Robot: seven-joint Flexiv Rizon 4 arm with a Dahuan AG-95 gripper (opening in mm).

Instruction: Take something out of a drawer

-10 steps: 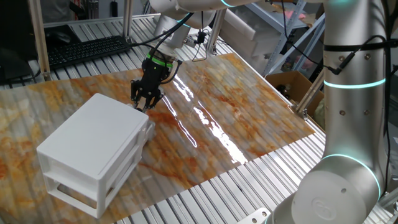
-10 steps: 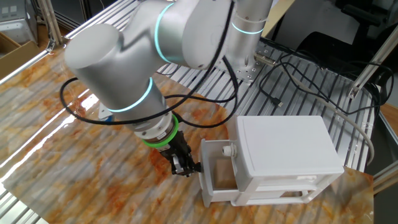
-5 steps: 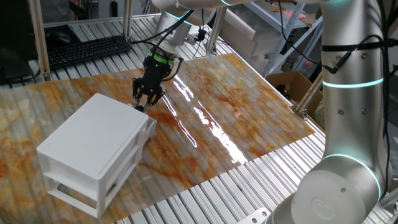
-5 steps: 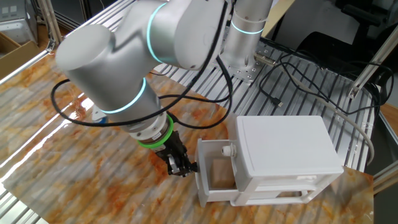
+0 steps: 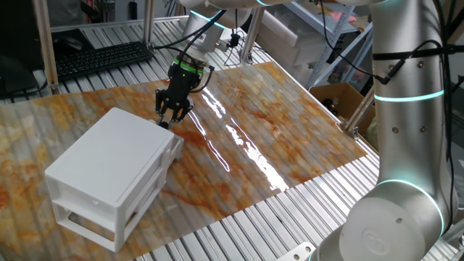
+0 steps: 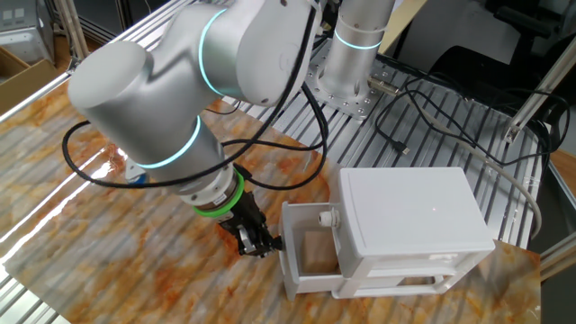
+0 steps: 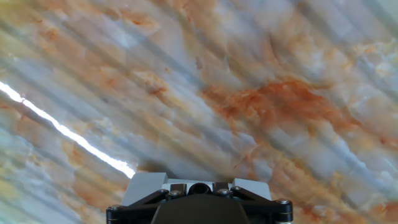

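Observation:
The white two-tier cabinet (image 6: 414, 211) stands on the marbled table; it shows in both fixed views (image 5: 109, 167). Its upper drawer (image 6: 293, 247) is pulled partly out to the left, with a round knob (image 6: 326, 217) on the front. The inside of the drawer looks pale tan (image 6: 313, 252); I can make out the wooden block's outline there. My gripper (image 6: 256, 245) points down right against the outer face of the drawer front, fingers close together and holding its knob. In one fixed view the gripper (image 5: 165, 119) sits at the cabinet's far corner. The hand view shows only table and my gripper's body.
The orange-and-white marbled mat (image 5: 275, 123) covers the table; slatted aluminium (image 5: 239, 225) borders it. Black cables (image 6: 423, 117) lie behind the cabinet, near the arm's base (image 6: 351, 81). A cardboard box (image 5: 339, 98) stands off the table's right side.
The gripper has moved a little to the left in the other fixed view, and the drawer front has slid a little further out with it. The cabinet has shifted slightly.

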